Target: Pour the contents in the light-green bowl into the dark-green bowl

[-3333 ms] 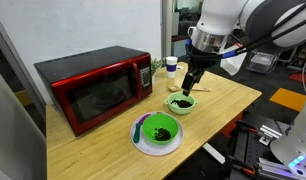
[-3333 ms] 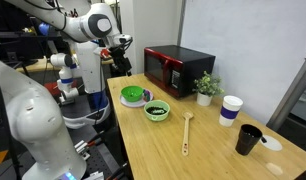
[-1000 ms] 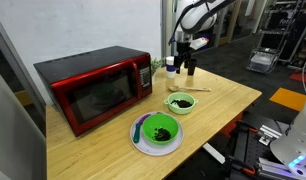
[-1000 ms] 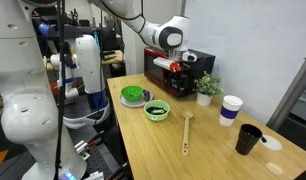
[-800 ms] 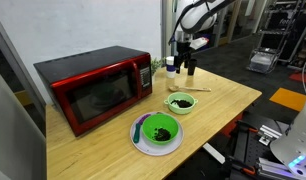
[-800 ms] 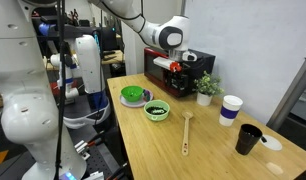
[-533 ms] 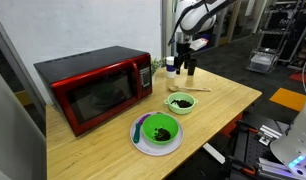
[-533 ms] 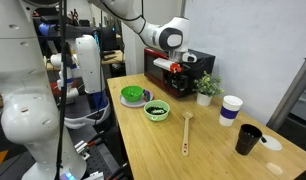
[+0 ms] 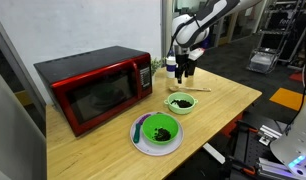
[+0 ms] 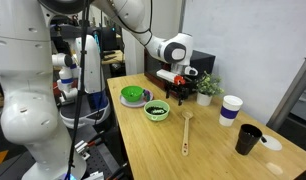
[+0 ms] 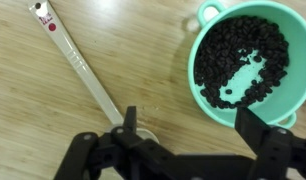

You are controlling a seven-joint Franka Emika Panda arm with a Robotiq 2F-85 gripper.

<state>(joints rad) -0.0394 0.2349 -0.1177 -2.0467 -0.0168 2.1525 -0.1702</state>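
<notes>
The light-green bowl (image 9: pixel 180 110) stands on the wooden table and holds the dark clumpy contents (image 9: pixel 180 101). Both also show in the other exterior view, the bowl (image 10: pixel 156 117) and the contents (image 10: pixel 156 108). The dark-green bowl (image 9: pixel 161 129), white-ringed, sits beside it nearer the table's edge (image 10: pixel 133 103), with a dark mass in it too. My gripper (image 9: pixel 185 70) hangs open and empty above the table behind the light-green bowl (image 10: pixel 180 93). In the wrist view my gripper (image 11: pixel 191 125) stands apart beside the bowl (image 11: pixel 210 13) full of contents (image 11: pixel 233 55).
A red microwave (image 9: pixel 93 85) stands at the back. A wooden spoon (image 10: pixel 186 130) lies on the table, close under my gripper in the wrist view (image 11: pixel 83 70). A potted plant (image 10: pixel 204 87), a white cup (image 10: pixel 230 110) and a black cup (image 10: pixel 249 139) stand further along.
My gripper has come down and moved closer to the light-green bowl. The bowls and the spoon have not moved.
</notes>
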